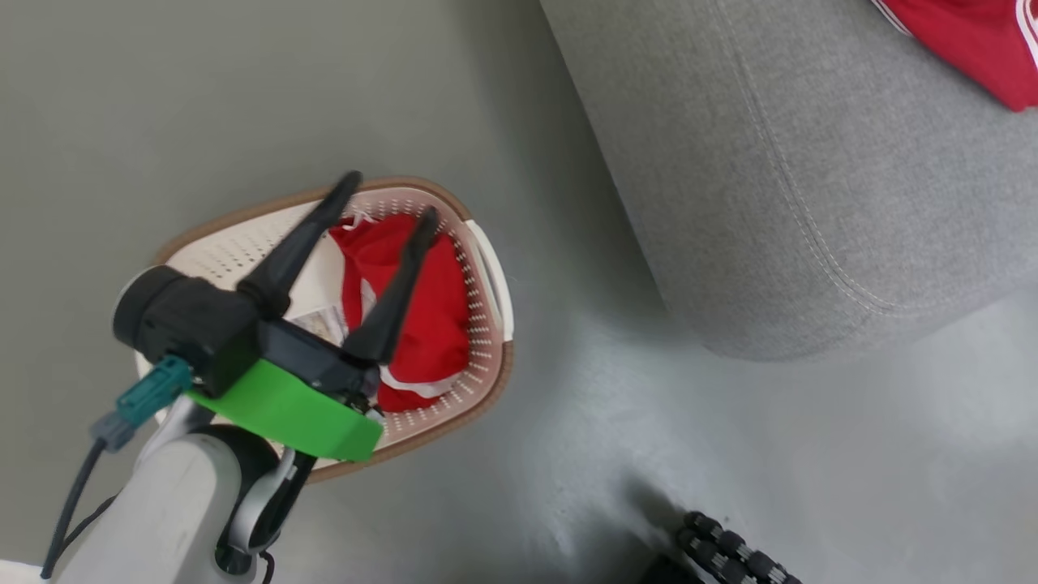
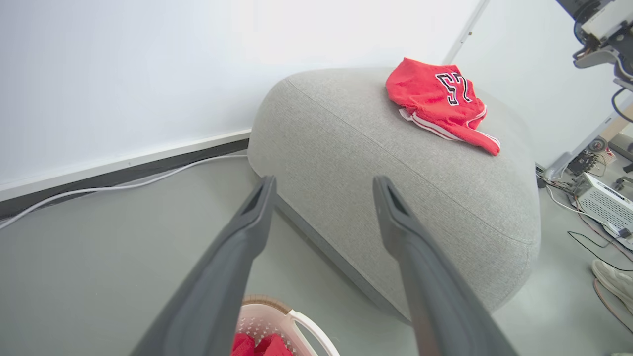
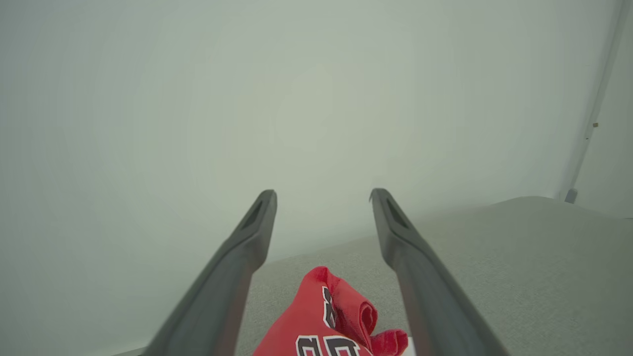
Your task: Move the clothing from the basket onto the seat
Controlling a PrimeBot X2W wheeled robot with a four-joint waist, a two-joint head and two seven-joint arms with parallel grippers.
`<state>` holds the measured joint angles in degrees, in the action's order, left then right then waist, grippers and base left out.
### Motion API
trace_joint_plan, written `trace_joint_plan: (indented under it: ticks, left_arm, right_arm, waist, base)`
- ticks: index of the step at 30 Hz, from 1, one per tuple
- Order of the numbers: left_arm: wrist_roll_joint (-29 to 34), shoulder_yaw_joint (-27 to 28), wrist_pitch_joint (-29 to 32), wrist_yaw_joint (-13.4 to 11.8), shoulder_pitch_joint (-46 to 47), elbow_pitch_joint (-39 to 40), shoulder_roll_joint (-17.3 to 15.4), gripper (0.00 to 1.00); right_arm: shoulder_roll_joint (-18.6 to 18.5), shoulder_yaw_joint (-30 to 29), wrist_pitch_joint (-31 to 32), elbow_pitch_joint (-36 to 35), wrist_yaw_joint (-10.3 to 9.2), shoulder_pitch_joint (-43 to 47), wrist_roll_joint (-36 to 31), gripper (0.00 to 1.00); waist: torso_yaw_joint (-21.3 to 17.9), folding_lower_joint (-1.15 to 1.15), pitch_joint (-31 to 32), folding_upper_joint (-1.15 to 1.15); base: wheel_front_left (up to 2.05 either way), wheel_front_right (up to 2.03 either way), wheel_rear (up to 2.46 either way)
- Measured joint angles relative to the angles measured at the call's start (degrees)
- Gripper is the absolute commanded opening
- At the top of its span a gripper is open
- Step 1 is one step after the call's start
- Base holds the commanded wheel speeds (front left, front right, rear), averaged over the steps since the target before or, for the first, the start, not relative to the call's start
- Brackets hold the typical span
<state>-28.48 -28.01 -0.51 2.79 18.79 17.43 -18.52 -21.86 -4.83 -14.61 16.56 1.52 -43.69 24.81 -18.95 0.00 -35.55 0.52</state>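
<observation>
My left end effector (image 1: 390,195) hangs over the basket (image 1: 489,324). Its two fingers are spread as wide as they go and hold nothing. Right below those fingers, inside the basket, lies a red garment (image 1: 426,308) with white trim, bunched against the wall on the sofa's side. A paper label (image 1: 324,322) on the basket's bottom shows beneath the end effector's base. The basket stands on the grey floor (image 1: 162,97), with a strip of floor between it and the sofa (image 1: 770,203).

Through the left wrist camera, the sofa fills the space beyond the fingertips. The jersey (image 2: 435,104) sits on the sofa's top, up and to the right of the right-hand fingertip, crumpled, its black, white-edged lettering facing me. Past the left-hand fingertip, a white cable (image 2: 148,178) runs along the foot of the wall (image 2: 123,74).

My right end effector (image 3: 323,192) is over the sofa, also wide open and empty. The jersey lies low between its two fingers, near their roots, resting on the grey fabric. I cannot tell for certain whether the cloth brushes either finger, but neither finger is pinching it. Ahead of the tips I see the pale wall and, to the right, more of the sofa's top.
</observation>
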Motion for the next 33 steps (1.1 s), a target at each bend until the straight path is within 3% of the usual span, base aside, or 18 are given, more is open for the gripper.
trace_joint_plan:
  ticks: [8, 14, 18, 24, 33]
  left_arm:
    - [-1.3, 3.1, -7.0, -1.6, -3.4, -5.8, 1.8, 1.00]
    - [-1.8, 4.3, -11.1, -2.9, -7.1, -10.0, 2.4, 1.00]
    - [-2.1, 4.7, -12.2, -3.4, -9.2, -12.5, 3.3, 1.00]
    - [-1.6, 3.1, -12.7, -3.1, -10.2, -16.2, 3.5, 1.00]
    - [-2.1, 6.5, -13.2, -4.1, -16.3, -19.4, 3.4, 1.00]
  right_arm:
    - [7.7, 4.5, 0.0, -4.2, 2.64, 8.4, -1.9, 1.00]
    - [10.1, 7.0, 0.0, -5.2, 3.26, 14.8, -4.9, 1.00]
    - [12.1, 8.5, 0.0, -5.3, 3.26, 20.9, -6.8, 1.00]
    - [11.8, 9.4, 0.0, -6.2, 2.42, 29.2, -12.2, 1.00]
    - [15.1, 12.7, 0.0, -6.3, 1.58, 36.1, -14.8, 1.00]
  waist:
    - [4.9, 0.00, 5.2, 0.00]
    - [9.2, 0.00, 9.4, 0.00]
    - [12.1, 0.00, 12.4, 0.00]
    - [16.7, 0.00, 17.0, 0.00]
    - [21.1, 0.00, 25.4, 0.00]
  base:
    - [0.00, 0.00, 0.00]
    - [0.00, 0.00, 0.00]
    - [0.00, 0.00, 0.00]
    - [0.00, 0.00, 0.00]
    - [0.00, 0.00, 0.00]
